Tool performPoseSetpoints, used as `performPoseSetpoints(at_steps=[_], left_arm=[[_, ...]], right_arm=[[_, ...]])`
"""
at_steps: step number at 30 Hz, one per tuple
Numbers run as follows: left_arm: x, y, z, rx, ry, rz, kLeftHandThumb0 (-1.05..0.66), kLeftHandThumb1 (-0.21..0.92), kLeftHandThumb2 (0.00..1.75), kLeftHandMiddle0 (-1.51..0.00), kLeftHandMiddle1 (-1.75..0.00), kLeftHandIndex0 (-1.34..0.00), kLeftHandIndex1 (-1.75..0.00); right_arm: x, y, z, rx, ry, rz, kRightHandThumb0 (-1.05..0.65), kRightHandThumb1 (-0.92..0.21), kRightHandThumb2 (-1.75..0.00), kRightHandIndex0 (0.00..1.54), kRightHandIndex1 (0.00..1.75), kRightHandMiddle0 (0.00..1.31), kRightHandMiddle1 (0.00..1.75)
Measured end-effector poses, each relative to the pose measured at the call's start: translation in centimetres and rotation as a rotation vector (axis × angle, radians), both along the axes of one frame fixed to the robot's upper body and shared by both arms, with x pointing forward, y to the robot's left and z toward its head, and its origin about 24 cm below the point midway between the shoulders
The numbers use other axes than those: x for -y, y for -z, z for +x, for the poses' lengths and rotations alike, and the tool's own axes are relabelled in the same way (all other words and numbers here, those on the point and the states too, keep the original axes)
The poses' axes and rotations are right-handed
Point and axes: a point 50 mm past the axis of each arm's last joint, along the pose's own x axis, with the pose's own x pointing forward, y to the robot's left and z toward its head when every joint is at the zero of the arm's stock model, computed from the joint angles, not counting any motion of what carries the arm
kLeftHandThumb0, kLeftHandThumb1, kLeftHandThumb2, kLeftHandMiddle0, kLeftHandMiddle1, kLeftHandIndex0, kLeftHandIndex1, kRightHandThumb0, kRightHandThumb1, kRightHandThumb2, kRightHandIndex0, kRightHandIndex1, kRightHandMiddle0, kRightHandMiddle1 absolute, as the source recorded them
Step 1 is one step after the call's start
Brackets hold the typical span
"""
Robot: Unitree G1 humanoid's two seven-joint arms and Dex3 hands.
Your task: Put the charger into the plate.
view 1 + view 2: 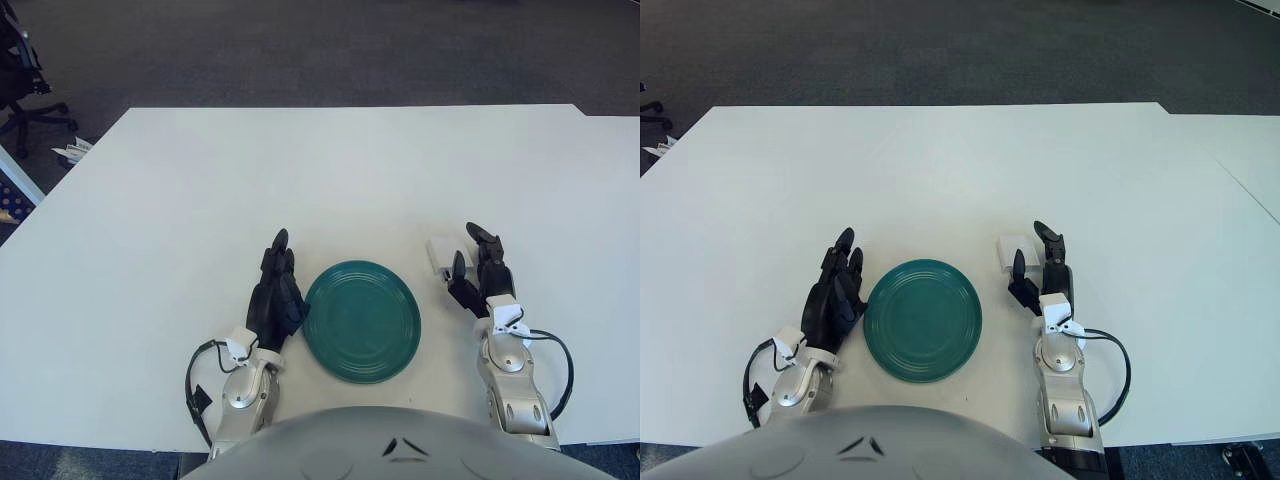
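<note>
1. The right hand (pixel 478 268) reaches forward over the white table (pixel 300 180), forearm low along the near edge, fingers spread and holding nothing.
2. Its fingertips (pixel 472 232) lie just beside the white charger (pixel 438 254), which sits on the table to the right of the green plate (pixel 362 320), apart from its rim; whether they touch it I cannot tell.
3. The left hand (pixel 276 295) shows at the plate's left rim, fingers extended forward and relaxed, grasping nothing.
4. The plate holds nothing.
</note>
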Motion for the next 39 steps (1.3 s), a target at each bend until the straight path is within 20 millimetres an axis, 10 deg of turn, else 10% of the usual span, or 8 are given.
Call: performPoseSetpoints(at_steps=[8,22,39], left_arm=[[-0.1,0.0,0.2,0.005,0.000,-0.013,-1.05,0.92,0.99,0.00,0.00,0.00,-0.21],[0.0,0.1,0.7,0.039,0.005,-0.013,-1.05,0.92,0.95,0.00,0.00,0.00,-0.30],[0.2,0.2,1.1,0.057,0.026,-0.049,-1.05,0.92,0.99,0.00,0.00,0.00,-0.24]], right_arm=[[0.1,0.1,0.0,-0.002,0.010,-0.095,-0.73,-0.92,-0.84,0.19,0.00,0.00,0.57],[1.6,0.2,-0.3,0.004,-0.125,-0.851,-0.92,-0.92,-0.80,0.15,0.00,0.00,0.53],[1.4,-0.3,2.4,0.055,-0.272,-1.100,-0.93,-0.92,-0.68,0.10,0.00,0.00,0.47]])
